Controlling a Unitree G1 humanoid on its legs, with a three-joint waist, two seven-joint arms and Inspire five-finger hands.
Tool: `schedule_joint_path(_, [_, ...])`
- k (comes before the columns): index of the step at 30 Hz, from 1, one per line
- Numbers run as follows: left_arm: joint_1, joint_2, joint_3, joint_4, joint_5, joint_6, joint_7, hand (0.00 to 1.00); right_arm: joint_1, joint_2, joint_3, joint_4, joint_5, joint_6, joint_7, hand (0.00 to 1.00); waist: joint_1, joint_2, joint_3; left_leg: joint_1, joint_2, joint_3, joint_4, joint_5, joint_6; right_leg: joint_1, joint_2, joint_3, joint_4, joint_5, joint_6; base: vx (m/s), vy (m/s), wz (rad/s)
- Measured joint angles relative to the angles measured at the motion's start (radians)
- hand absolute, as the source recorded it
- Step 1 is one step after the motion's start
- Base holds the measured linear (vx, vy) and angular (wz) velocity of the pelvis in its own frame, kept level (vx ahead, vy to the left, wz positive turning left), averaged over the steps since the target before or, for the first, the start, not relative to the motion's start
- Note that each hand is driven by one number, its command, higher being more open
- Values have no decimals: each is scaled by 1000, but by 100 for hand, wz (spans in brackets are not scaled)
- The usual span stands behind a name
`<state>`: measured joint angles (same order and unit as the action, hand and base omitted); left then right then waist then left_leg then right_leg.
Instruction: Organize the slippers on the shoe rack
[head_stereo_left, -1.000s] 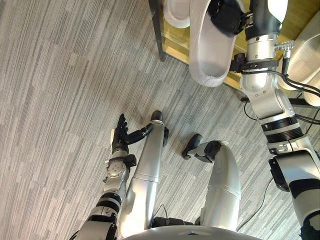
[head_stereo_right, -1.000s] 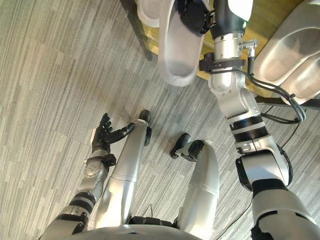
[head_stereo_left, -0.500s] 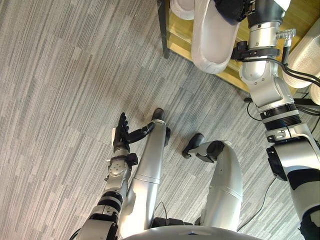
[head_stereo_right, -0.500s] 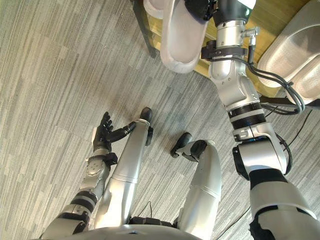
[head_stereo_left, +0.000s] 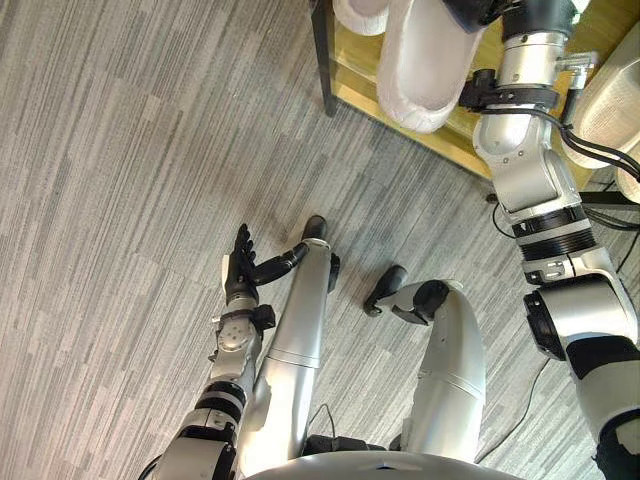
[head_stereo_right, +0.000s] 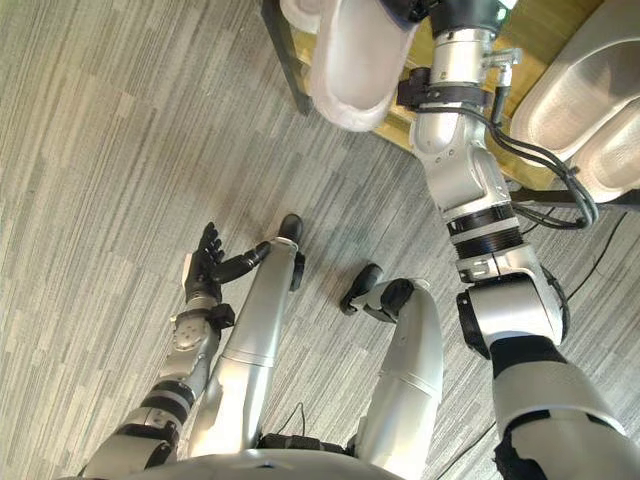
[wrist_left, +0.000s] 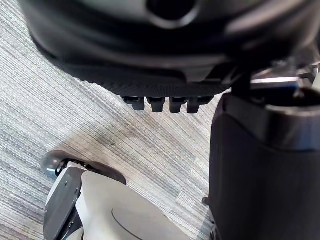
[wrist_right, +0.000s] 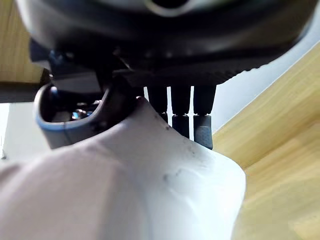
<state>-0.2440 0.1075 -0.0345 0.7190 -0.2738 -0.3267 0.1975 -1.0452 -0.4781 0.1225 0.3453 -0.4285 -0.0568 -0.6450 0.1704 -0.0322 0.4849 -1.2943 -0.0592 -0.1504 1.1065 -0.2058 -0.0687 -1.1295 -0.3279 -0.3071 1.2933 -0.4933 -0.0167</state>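
The right hand reaches up to the shoe rack, its fingers and thumb curled tight on a white slipper. The slipper hangs lengthwise over the front edge of the wooden shelf, just beside a second white slipper, with a grey pair further right. The left hand is low over the grey carpet, fingers straight and empty
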Motion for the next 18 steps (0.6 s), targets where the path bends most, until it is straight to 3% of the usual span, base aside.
schedule_joint_path(4, [0,2,0,3,0,8,12,100,38,7,-64,-25,0,8,-25,0,-4,0,0,16,1,3,0,-1,-1,13,0,3,2,-1,-3,19,1,-1])
schedule_joint_path(18, [0,0,12,12,0,22,21,100,86,17,-62,-41,0,9,-36,0,0,1,-12,24,24,3,0,-6,-7,15,21,4,-2,-4,-11,28,-14,-3])
